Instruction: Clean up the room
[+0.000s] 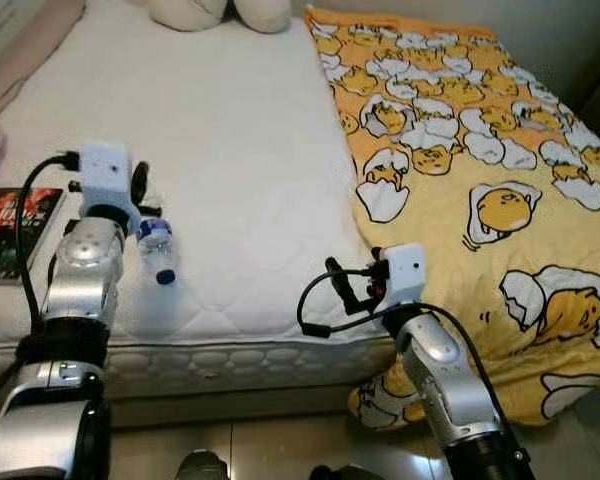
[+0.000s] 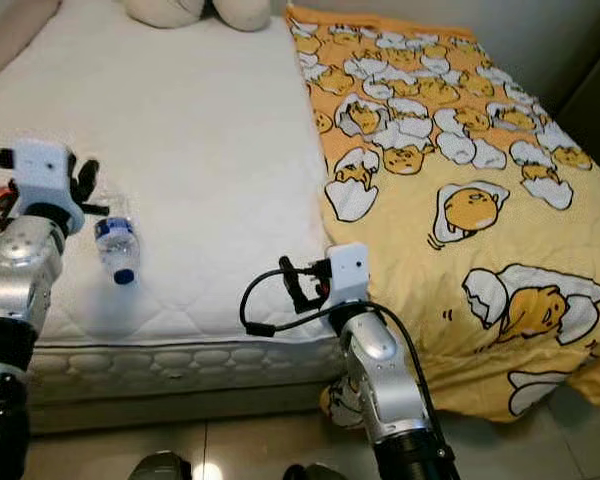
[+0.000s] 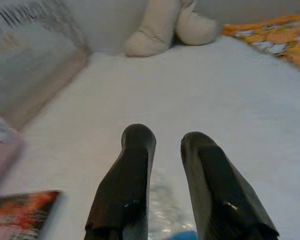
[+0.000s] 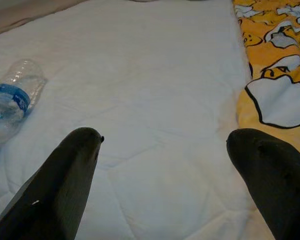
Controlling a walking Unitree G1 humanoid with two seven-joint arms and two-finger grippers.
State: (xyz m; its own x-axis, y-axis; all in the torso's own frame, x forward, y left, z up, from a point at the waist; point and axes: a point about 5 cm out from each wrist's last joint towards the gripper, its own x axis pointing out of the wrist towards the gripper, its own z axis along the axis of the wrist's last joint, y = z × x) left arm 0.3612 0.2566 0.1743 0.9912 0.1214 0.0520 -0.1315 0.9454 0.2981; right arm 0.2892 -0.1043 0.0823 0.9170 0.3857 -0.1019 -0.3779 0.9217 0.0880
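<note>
One clear plastic water bottle [image 1: 156, 247] is seen lying on its side on the white quilted mattress [image 1: 240, 160], near the front edge on the robot's left. Its long axis runs roughly from the head of the bed toward the foot, tilted slightly, and its blue cap is pointed toward the front edge, toward the robot; a blue label is wrapped round its middle. The left gripper [image 3: 160, 145] is held well above the bottle, with the cap end visible beneath and between the two black fingers [image 3: 127, 185], which are set a little apart with a narrow gap and are not closed on anything. The right gripper [image 4: 165, 150] is held above the mattress near the front edge, beside the border of the blanket, and its fingers [image 4: 65, 175] are spread wide with bare mattress between them; the bottle is seen well off to one side in the right wrist view. One yellow blanket [image 1: 480, 160] printed with egg cartoon figures is laid over the right part of the bed and hangs over the front edge. One book [image 1: 10, 225] with a dark red cover is seen lying flat at the left edge of the mattress, near the left arm. Two cream-coloured soft shapes [image 1: 220, 12], either cushions or a plush toy, are seen side by side at the head of the bed.
</note>
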